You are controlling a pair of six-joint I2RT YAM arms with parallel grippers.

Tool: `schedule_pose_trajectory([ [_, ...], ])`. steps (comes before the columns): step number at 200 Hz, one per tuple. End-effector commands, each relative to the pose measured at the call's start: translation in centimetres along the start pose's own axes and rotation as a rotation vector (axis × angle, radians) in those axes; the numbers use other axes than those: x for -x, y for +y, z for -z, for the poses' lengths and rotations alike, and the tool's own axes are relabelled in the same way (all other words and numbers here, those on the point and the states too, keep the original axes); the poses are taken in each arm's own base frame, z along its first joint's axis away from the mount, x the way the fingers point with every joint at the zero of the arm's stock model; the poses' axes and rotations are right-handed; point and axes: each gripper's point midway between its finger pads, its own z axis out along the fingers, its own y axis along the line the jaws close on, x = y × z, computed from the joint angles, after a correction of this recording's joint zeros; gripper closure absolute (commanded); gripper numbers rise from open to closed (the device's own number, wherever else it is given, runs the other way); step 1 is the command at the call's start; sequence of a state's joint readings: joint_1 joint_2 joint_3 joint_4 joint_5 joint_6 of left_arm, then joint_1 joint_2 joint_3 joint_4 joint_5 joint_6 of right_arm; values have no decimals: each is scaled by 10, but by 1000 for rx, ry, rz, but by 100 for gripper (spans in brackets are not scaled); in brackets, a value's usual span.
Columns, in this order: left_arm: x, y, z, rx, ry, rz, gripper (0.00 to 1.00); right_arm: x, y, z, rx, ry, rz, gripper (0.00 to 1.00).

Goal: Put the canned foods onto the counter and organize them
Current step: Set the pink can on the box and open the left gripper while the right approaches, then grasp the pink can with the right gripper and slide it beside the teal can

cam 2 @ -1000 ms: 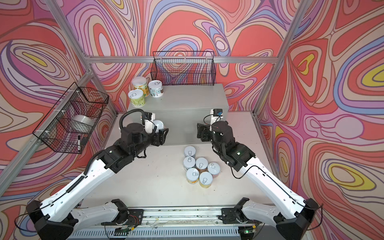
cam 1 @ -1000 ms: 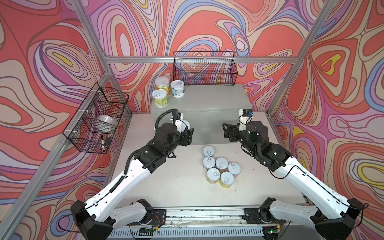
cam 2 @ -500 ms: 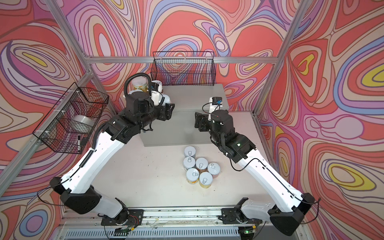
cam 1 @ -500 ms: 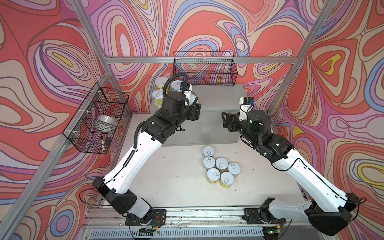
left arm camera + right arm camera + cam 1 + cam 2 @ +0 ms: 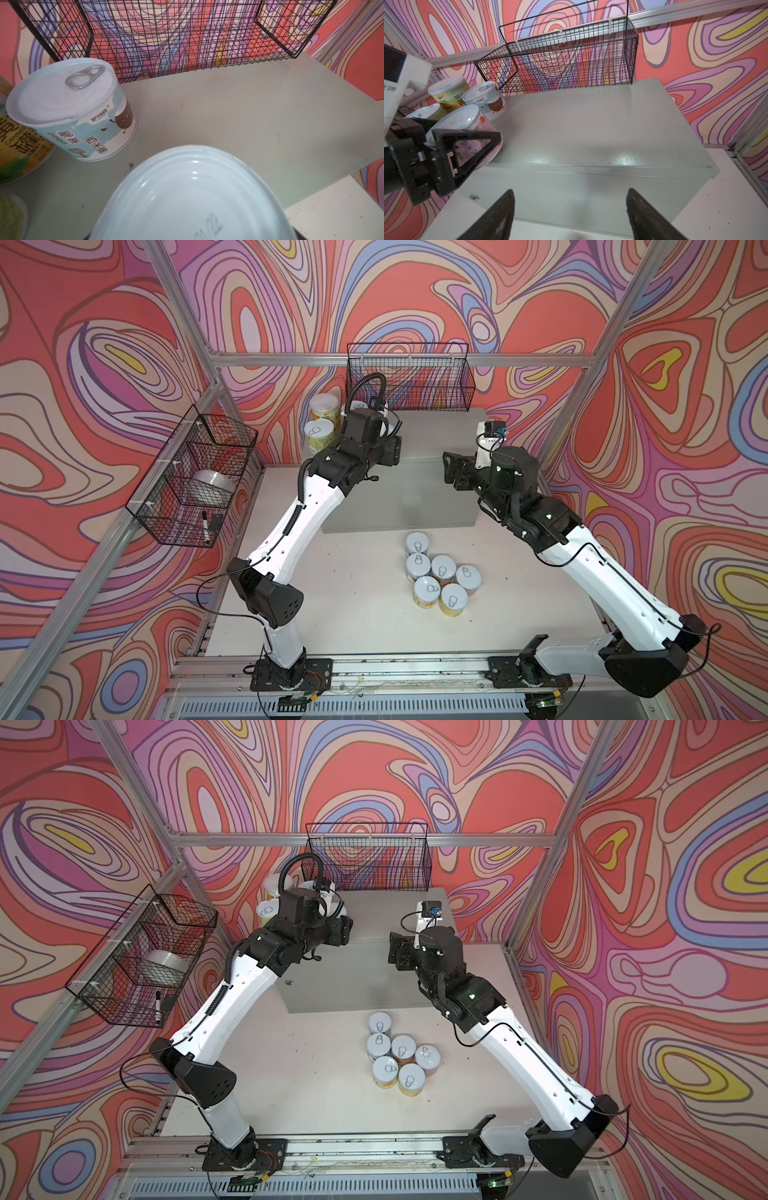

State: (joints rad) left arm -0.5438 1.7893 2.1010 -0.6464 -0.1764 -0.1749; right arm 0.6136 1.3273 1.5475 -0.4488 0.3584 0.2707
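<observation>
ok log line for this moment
left gripper: shut on can, over counter | right gripper: open, empty | counter: three cans in corner | table: six cans

Robot lab test cell, not home: aluminium frame (image 5: 282, 359) behind grey counter (image 5: 432, 435), swirl-print walls (image 5: 83, 364) around it, wire basket (image 5: 409, 377) zip-tied above its back edge, arm-base rail (image 5: 415, 668) in front.

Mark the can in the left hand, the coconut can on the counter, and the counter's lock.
Held can (image 5: 456, 119): right wrist view, on its silver lid.
Coconut can (image 5: 56, 99): left wrist view, on its lid, beside the pull tab.
Lock (image 5: 289, 982): a top view, on its round face.
</observation>
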Motion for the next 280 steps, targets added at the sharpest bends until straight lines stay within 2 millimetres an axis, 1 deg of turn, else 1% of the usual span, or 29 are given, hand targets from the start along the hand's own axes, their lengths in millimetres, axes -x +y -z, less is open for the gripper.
schedule_pose_trajectory([
  [1, 21, 11, 3, 40, -61, 5, 100, -3, 3, -12, 14, 12, 13, 13],
  [24, 19, 16, -4, 56, -54, 12, 100, -10, 4, -21, 32, 32, 5, 13],
  [55, 14, 20, -13, 68, -22, 20, 100, -14, 8, -27, 51, 42, -11, 13],
  [59, 14, 20, -14, 68, -20, 19, 90, -15, 8, -27, 54, 45, -11, 13],
  [61, 15, 20, -14, 69, -21, 20, 86, -16, 8, -28, 56, 47, -11, 12],
  [63, 14, 20, -14, 71, -18, 19, 80, -16, 9, -29, 58, 49, -9, 12],
  [67, 13, 21, -15, 74, -14, 18, 74, -18, 9, -30, 57, 53, -11, 12],
  [83, 10, 23, -19, 86, -1, 8, 55, -23, 11, -35, 64, 62, -15, 11],
  [103, 10, 24, -19, 91, -3, 6, 40, -28, 13, -41, 72, 68, -24, 10],
  [116, 12, 24, -17, 91, -16, 7, 27, -30, 14, -43, 78, 70, -28, 10],
  [119, 14, 24, -16, 89, -20, 6, 23, -30, 14, -44, 78, 70, -28, 10],
  [128, 15, 24, -14, 86, -25, -1, 3, -30, 15, -45, 80, 72, -27, 10],
  [130, 16, 24, -13, 87, -27, -1, 1, -31, 15, -45, 81, 73, -27, 10],
  [171, 23, 29, -4, 111, -50, -36, 0, -39, 20, -57, 97, 93, -19, 9],
  [199, 29, 30, 9, 103, -81, -17, 0, -39, 26, -61, 122, 94, -30, 10],
  [222, 36, 26, 27, 65, -108, -11, 0, -38, 29, -64, 136, 93, -33, 12],
  [246, 40, 27, 46, 67, -123, -12, 0, -38, 39, -70, 179, 104, -32, 14],
  [280, 56, 33, 83, 66, -202, 14, 0, -33, 57, -79, 252, 113, -25, 19],
])
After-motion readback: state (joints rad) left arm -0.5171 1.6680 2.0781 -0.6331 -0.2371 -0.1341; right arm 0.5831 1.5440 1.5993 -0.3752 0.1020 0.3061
